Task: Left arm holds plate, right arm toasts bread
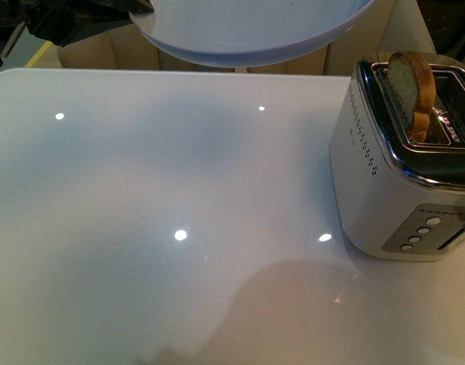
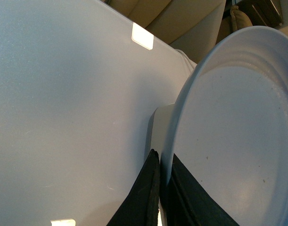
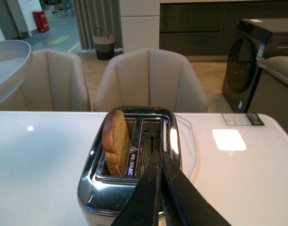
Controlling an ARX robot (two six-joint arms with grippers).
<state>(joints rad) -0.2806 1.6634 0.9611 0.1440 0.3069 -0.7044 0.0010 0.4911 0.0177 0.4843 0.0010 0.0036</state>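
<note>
The pale grey-blue plate (image 1: 251,30) hangs in the air above the table's far edge, held by its rim. My left gripper (image 2: 161,162) is shut on the plate (image 2: 238,136), one finger on each face of the rim. The bread (image 1: 409,90) stands upright in the left slot of a silver toaster (image 1: 384,190) at the table's right side, its top sticking out. In the right wrist view the bread (image 3: 115,141) sits in the toaster (image 3: 129,174). My right gripper (image 3: 159,157) is shut and empty, just above the toaster's front edge by the empty slot.
The white glossy table (image 1: 164,228) carries only the toaster. Beige chairs (image 3: 148,80) stand behind the table's far edge. A dark appliance (image 3: 254,56) stands at the back of the room.
</note>
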